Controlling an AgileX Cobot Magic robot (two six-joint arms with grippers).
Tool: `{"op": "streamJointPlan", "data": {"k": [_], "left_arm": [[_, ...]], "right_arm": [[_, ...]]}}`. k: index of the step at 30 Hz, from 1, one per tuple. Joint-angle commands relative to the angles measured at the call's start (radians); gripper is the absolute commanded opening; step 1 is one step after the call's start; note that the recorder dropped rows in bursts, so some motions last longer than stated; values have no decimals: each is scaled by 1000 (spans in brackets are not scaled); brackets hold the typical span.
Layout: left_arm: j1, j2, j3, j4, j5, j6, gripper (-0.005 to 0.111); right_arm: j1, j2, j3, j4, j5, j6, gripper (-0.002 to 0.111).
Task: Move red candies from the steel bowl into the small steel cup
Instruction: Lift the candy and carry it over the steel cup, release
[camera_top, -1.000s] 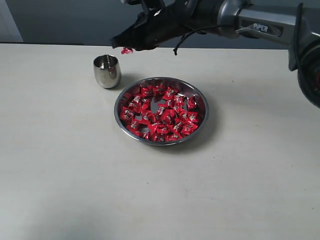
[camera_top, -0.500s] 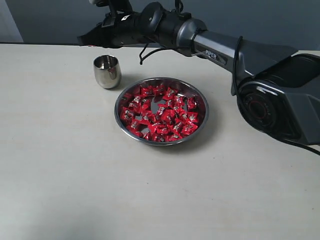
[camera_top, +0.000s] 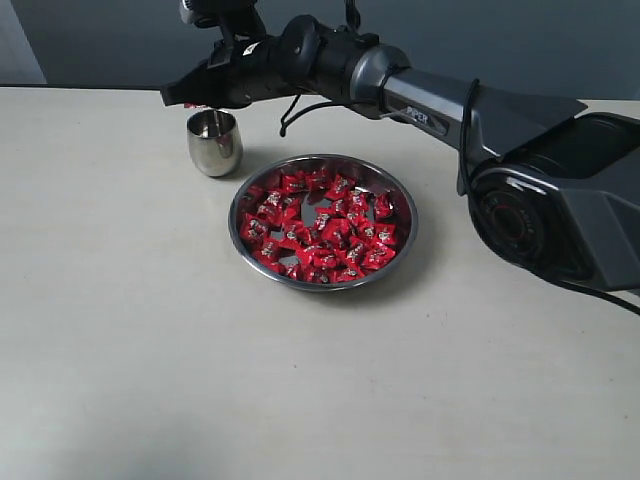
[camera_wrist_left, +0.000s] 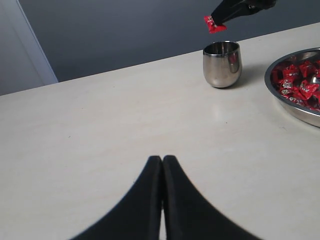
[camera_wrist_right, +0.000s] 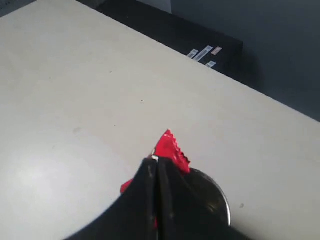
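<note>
Release step of one transfer, by my reading. Left claw (camera_wrist_left: 161, 160): jaws pressed together, empty, well above the bench (camera_wrist_left: 100, 130), well short of the small steel cup (camera_wrist_left: 222, 64). Steel bowl (camera_top: 405, 215): just beside the cup, well filled with red candies (camera_top: 320, 228). Right claw (camera_top: 172, 97): clamped on one red candy (camera_wrist_left: 214, 25), which hangs just above the cup's mouth, apparently nearer the rim than the centre. Next move calls for slight centring over the cup, then parting the jaws; a wrapper clipping the rim could bounce out. Right arm stretches long and nearly level to the cup, claw tipped slightly down at it.
</note>
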Motion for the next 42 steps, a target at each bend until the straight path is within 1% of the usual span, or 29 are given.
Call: {"op": "streamJointPlan", "data": {"k": [1,6,13,15,19,20,24,29,31,33,38,42], "left_arm": [[0,-4,-1,2,-7,-5,0],[0,-4,-1,2,-7,-5,0],[0,-4,-1,2,-7,-5,0],[0,-4,-1,2,-7,-5,0],[0,-4,-1,2,-7,-5,0],[0,-4,-1,2,-7,-5,0],[0,-4,-1,2,-7,-5,0],[0,-4,-1,2,-7,-5,0],[0,-4,-1,2,-7,-5,0],[0,-4,-1,2,-7,-5,0],[0,-4,-1,2,-7,-5,0],[0,-4,-1,2,-7,-5,0]], "right_arm": [[6,-1,-5,-72,4,3,0],[15,5,-5,-201,17,32,0],[17,5,-5,-218,12,32,1],[17,5,-5,-218,9,42,7],[17,5,-5,-218,-10,83,27],[17,5,-5,-218,-21,100,29],[18,5,-5,-206,-39,139,29],[18,-26,-5,-186,20,142,29],[18,-56,-5,-184,71,139,29],[18,-90,-5,-206,167,137,29],[18,-179,-5,-371,481,137,29],[16,-219,-5,-526,768,141,29]]}}
